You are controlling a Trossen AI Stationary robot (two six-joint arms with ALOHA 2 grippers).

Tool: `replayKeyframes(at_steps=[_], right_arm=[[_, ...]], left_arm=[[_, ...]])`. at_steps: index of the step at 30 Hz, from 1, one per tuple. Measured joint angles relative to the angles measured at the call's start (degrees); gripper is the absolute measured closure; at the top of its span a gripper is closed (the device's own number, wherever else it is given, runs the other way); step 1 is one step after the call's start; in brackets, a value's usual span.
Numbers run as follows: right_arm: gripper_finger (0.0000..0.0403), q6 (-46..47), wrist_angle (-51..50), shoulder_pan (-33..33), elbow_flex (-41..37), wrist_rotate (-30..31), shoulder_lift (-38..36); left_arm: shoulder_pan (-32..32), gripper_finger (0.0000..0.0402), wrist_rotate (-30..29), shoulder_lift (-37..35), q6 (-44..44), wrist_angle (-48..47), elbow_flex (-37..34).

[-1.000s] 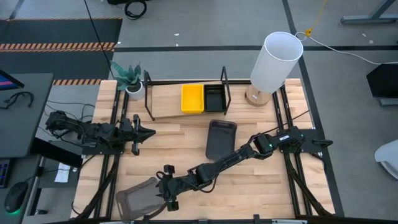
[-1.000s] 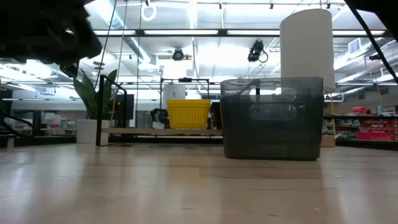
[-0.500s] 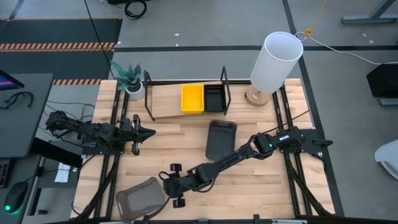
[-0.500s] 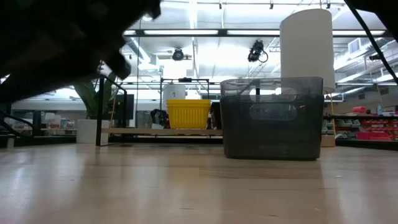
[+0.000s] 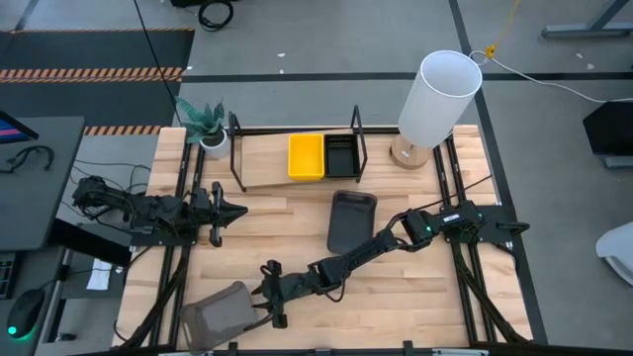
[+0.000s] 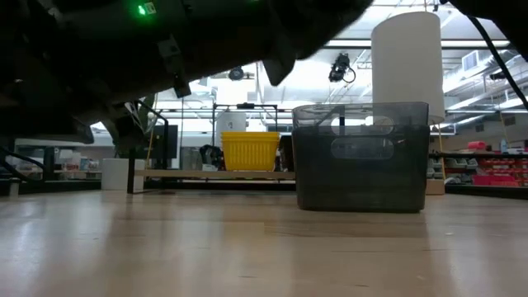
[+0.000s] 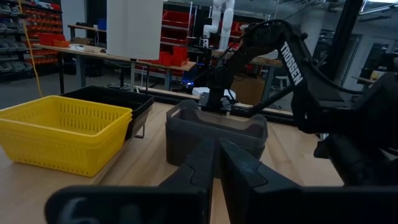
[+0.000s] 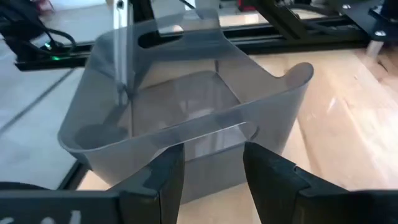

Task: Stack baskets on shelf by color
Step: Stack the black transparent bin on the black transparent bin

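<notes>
A translucent grey basket sits on its base at the table's near left corner. My right gripper reaches it from the right and stands open, its two fingers just short of the basket's nearest wall; I cannot tell that they touch it. A second grey basket stands mid-table. On the shelf at the far side a yellow basket and a black basket sit side by side. My left gripper waits shut at the left, holding nothing.
A white cylinder lamp stands at the far right and a small potted plant at the far left. The shelf's black wire frames rise beside the baskets. Bare wood lies between the middle basket and the near edge.
My right gripper has come down and tipped forward, nearer the table, closing in on the near-left grey basket; its fingers stay apart. In the low view its arm now fills the upper left.
</notes>
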Motion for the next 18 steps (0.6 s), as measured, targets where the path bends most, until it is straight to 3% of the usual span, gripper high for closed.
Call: replayKeyframes(at_steps=[18], right_arm=[[0.0234, -3.0, 13.2, 0.1, -4.4, -2.0, 0.0]], left_arm=[[0.0, 0.0373, 0.0, 0.0, 0.0, 0.0, 0.0]])
